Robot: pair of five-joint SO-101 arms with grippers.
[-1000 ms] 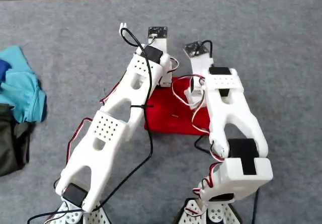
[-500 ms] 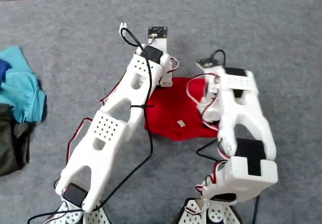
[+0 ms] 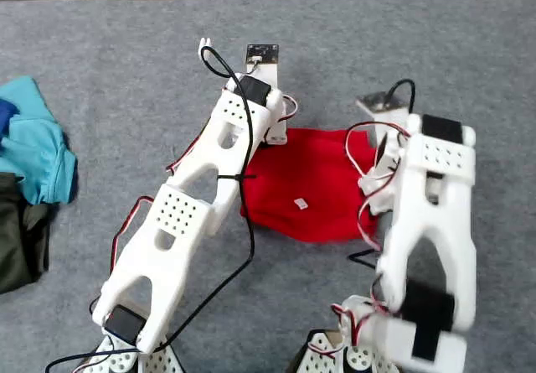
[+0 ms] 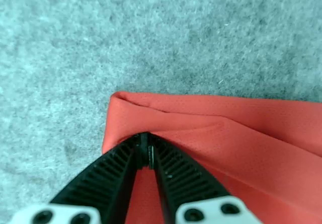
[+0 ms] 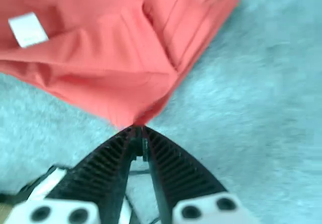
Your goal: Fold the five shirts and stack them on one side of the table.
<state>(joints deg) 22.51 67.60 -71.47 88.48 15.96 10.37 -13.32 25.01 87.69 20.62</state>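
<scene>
1. Your left gripper point(image 4: 145, 152) is pinched tight on the red shirt point(image 3: 306, 193), at its folded corner.
2. Your right gripper point(image 5: 136, 133) clamps the opposite corner.
3. The shirt stretches between both tools, long axis running tool to tool; probably fold across that line.

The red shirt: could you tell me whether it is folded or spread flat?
Folded, at least partly: the red shirt shows a doubled-over edge and stacked layers.

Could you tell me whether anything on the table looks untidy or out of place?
The teal shirt and dark shirt at the left edge of the table lie crumpled in a heap, unfolded. The red shirt has its white tag exposed.
</scene>
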